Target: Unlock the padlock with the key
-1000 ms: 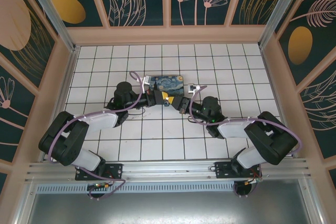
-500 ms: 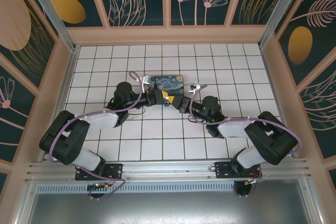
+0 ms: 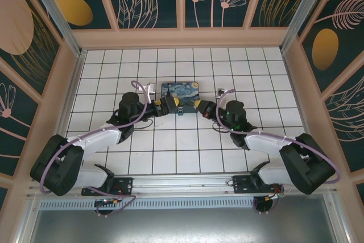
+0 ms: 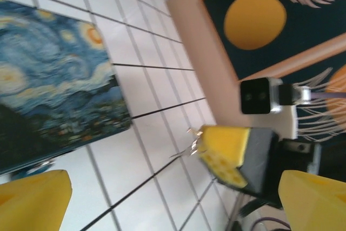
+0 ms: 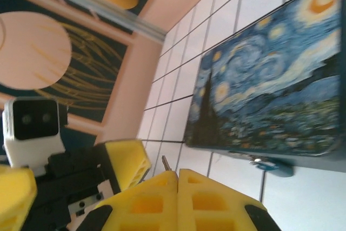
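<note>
The right gripper (image 5: 177,176) has its yellow fingers (image 5: 146,201) pressed flat together, and the key (image 5: 164,162) is pinched between them. Only a short brownish tip sticks out past the fingertips. Its long axis runs in line with the fingers, pointing away from the wrist toward the painted box (image 5: 270,96) and the left gripper (image 4: 173,187). The left wrist view shows the same tip (image 4: 189,145) jutting from the yellow pads, held above the white tiles.

The left gripper stands wide open and holds nothing, one yellow finger (image 4: 32,201) at each lower corner of its own view. In the top view the two grippers face each other, tip toward tip, left (image 3: 166,105) and right (image 3: 203,108), near the middle of the table (image 3: 170,152) and just off the box's near long edge.

The padlock (image 5: 274,167) hangs on the front of the box at that near edge. Its long axis runs across the edge, the silvery shackle (image 5: 254,159) toward the box. It sits between the two grippers, touched by neither.
</note>
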Motion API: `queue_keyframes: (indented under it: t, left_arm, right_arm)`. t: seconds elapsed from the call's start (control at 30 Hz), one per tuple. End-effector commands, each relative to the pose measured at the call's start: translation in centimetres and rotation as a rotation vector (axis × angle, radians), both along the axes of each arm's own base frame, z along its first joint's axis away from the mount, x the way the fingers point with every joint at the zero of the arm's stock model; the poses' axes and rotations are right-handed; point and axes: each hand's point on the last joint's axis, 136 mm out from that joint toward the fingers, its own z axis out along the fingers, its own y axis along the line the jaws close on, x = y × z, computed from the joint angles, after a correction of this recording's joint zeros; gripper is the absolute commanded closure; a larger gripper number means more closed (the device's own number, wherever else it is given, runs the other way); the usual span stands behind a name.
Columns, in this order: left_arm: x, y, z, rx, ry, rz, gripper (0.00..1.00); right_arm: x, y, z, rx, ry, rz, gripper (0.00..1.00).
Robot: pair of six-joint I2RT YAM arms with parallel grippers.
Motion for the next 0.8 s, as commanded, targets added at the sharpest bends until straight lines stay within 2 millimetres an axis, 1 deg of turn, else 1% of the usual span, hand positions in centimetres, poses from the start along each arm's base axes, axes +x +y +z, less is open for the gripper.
queue_keyframes:
  t: [0.0,0.03,0.1,0.17,0.3,0.43,0.6,0.77]
  left_arm:
    - [-0.2,1.2,-3.3,0.151,-0.003,0.031,0.01]
    - [-0.1,1.4,-3.9,0.172,-0.002,0.036,0.02]
    - [-0.2,1.3,-4.8,0.195,-0.005,0.024,0.01]
    - [-0.2,1.0,-5.7,0.215,-0.007,0.011,0.01]
    - [-0.5,-0.2,-7.3,0.277,-0.024,-0.027,0.03]
    - [-0.5,-1.0,-9.3,0.322,-0.026,-0.036,0.05]
    - [0.1,-1.3,-10.4,0.352,-0.065,-0.009,0.08]
    - [0.5,-2.0,-11.2,0.366,-0.106,-0.017,0.09]
  right_arm:
    - [1.7,-0.8,1.2,0.003,0.008,-0.058,1.00]
    - [2.6,-1.4,1.4,0.005,0.009,-0.079,1.00]
    - [3.5,-1.5,1.5,0.005,0.013,-0.089,1.00]
    - [4.3,-1.1,1.6,0.005,0.018,-0.078,1.00]
    - [5.4,-0.1,1.7,0.010,0.025,-0.056,1.00]
    - [6.3,0.8,1.1,0.021,0.047,-0.043,1.00]
    - [7.0,1.6,0.3,0.036,0.075,-0.032,1.00]
    - [7.4,1.9,-0.7,0.038,0.102,-0.043,1.00]
